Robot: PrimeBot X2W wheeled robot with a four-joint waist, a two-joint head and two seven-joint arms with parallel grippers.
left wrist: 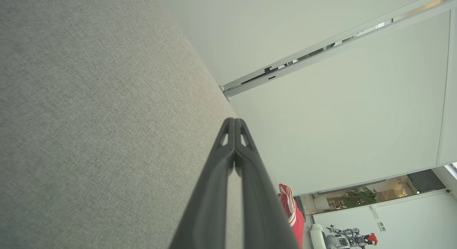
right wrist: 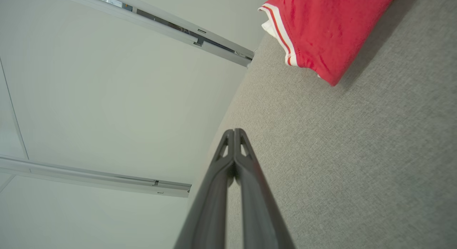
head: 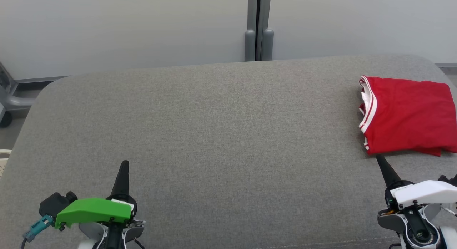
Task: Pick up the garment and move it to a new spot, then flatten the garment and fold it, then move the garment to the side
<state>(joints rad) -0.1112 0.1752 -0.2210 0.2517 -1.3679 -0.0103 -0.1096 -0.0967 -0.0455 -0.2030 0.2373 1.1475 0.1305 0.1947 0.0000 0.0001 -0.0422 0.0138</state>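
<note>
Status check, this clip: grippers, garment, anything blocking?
Left gripper shut, empty. Right gripper shut, empty. Red garment folded, right side of grey cushion. Nothing blocking.

Garment (head: 407,120) on cushion's (head: 214,127) right

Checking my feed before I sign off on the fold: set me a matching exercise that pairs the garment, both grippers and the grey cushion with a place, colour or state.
Things
1. garment
2. left gripper
3. right gripper
4. grey cushion

Descriptions
A. shut, white cover, near right corner
B. woven fabric, lying under everything else
C. folded, red with white trim, at the right end
D. shut, green cover, near left corner

Pairs: 1-C, 2-D, 3-A, 4-B
</note>
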